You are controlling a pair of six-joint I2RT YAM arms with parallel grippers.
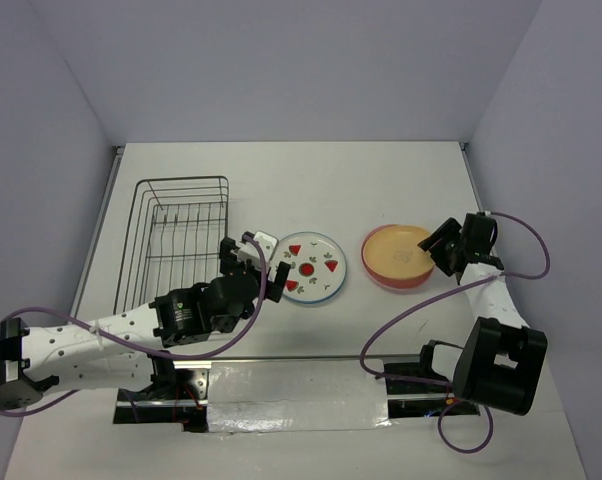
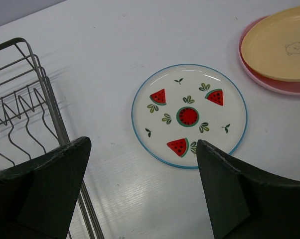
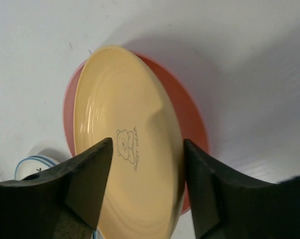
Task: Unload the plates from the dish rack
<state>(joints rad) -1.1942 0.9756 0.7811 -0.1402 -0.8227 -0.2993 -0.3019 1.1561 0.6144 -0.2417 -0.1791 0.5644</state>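
The dark wire dish rack (image 1: pixel 176 240) stands at the left and holds no plates; its bars show in the left wrist view (image 2: pixel 20 114). A white plate with red watermelon marks (image 1: pixel 311 267) lies flat on the table, also in the left wrist view (image 2: pixel 190 114). A tan-yellow plate (image 1: pixel 399 252) rests in a pink plate (image 1: pixel 381 275); both show in the right wrist view, yellow (image 3: pixel 125 139) and pink (image 3: pixel 192 114). My left gripper (image 1: pixel 269 265) (image 2: pixel 145 149) is open and empty between rack and white plate. My right gripper (image 1: pixel 436 252) (image 3: pixel 147 149) is open over the yellow plate's right edge.
The white table (image 1: pixel 301 180) is walled at the back and both sides. The yellow and pink plates show at the left wrist view's top right (image 2: pixel 284 45). The white plate's blue rim shows at the right wrist view's lower left (image 3: pixel 33 164).
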